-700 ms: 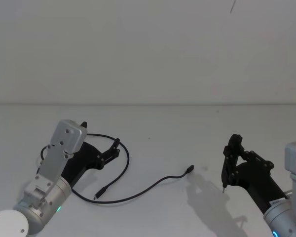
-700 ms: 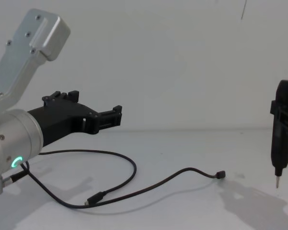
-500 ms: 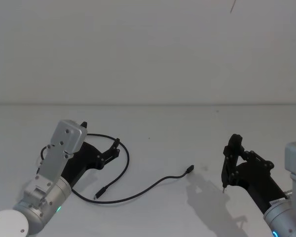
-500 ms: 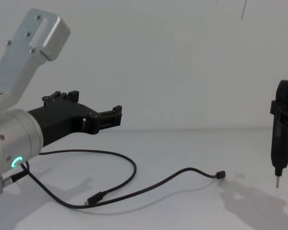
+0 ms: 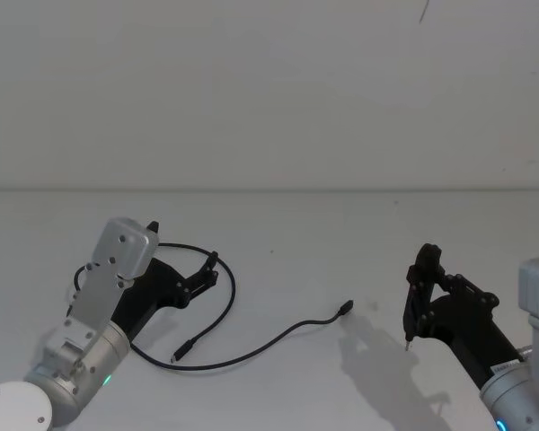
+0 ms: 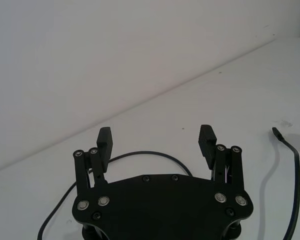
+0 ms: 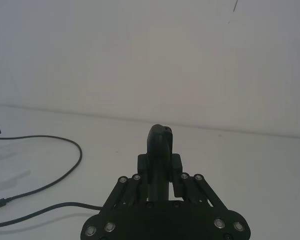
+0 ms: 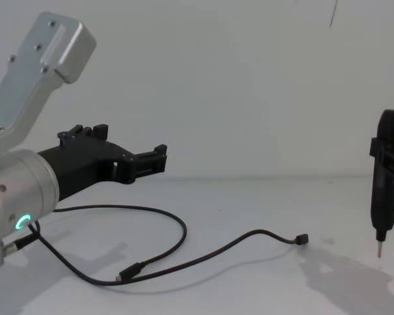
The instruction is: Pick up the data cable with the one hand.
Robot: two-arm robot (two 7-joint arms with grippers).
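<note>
left gripper (image 6: 156, 136): on the left side, up off the table (image 5: 278, 233), aimed forward and a bit to the right

its claw: spread wide, nothing in it, and neither finger is on anything

cable (image 5: 233, 289): lying flat on the table, left of middle. It curls in a big loop under and around the left gripper, then trails off to the right.

cable ends: the slim straight plug (image 5: 183, 349) sits inside the curve just in front of the left gripper. The other plug (image 5: 345, 309) is out near the middle of the table, between the two arms.

gripper vs cable: from the wrist cam, the far side of the loop runs across the gap between the fingers, down on the table. From the chest cam there's clear air between the gripper and the cord, so no contact.

right gripper (image 7: 160, 162): off on the right side, well apart from the cable

its claw: narrow, clamped on a black pen-like tool (image 8: 386, 177)

tool: held upright, metal tip down, just above the table, with its shadow right under it
</note>
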